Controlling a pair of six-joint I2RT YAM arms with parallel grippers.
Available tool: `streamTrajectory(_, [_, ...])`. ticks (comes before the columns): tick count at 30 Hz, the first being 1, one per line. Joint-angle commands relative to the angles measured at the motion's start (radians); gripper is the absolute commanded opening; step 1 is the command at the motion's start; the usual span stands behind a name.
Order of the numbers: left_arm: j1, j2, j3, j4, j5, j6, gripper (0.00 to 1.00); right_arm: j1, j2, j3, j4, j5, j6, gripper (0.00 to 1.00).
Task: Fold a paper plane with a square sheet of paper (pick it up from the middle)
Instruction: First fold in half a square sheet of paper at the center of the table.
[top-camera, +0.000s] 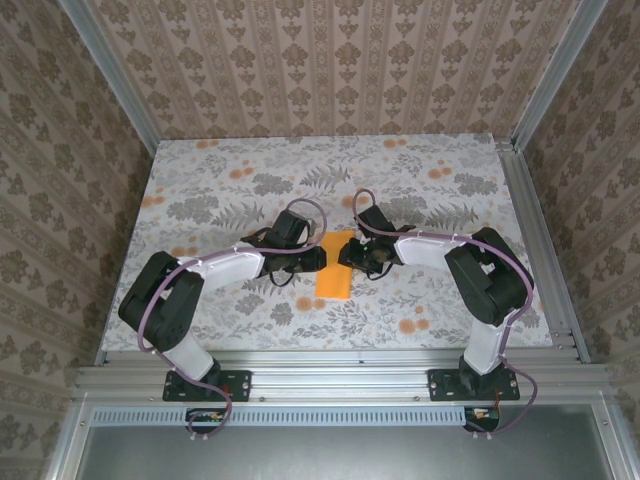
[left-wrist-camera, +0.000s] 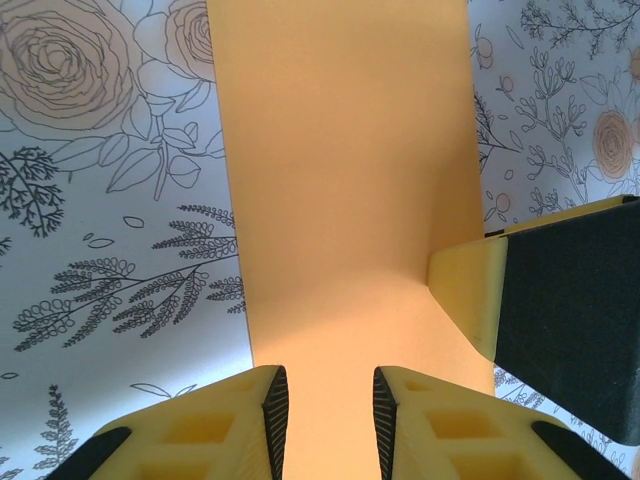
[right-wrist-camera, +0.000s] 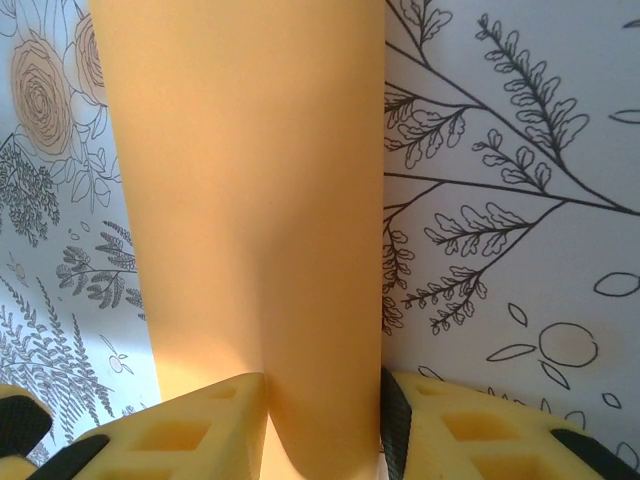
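Left wrist: left claw (left-wrist-camera: 329, 395) parted over the paper (left-wrist-camera: 340, 150); the right claw's (right-wrist-camera: 325, 405) hold cannot be told. Pressing straight down beneath each claw should keep the fold sharp.

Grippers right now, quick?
Left gripper: open, jaws apart over the orange paper.
Right gripper: paper fills its gap; grip cannot be told.

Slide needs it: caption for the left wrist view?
Left tool astride the orange sheet on floral table, right tool's finger at its edge.
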Motion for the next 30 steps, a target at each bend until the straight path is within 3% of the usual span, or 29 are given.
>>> streamTrajectory(1, [0.005,-0.033,-0.007,-0.028,-0.019,0.018,0.31,0.01,0.049,0.0,-0.014,0.033,0.008,0.38])
streamTrajectory(30, [0.059,-0.097,-0.073,-0.034,-0.041,0.012,0.31,0.003,0.027,-0.038,0.02,0.027,0.034,0.32])
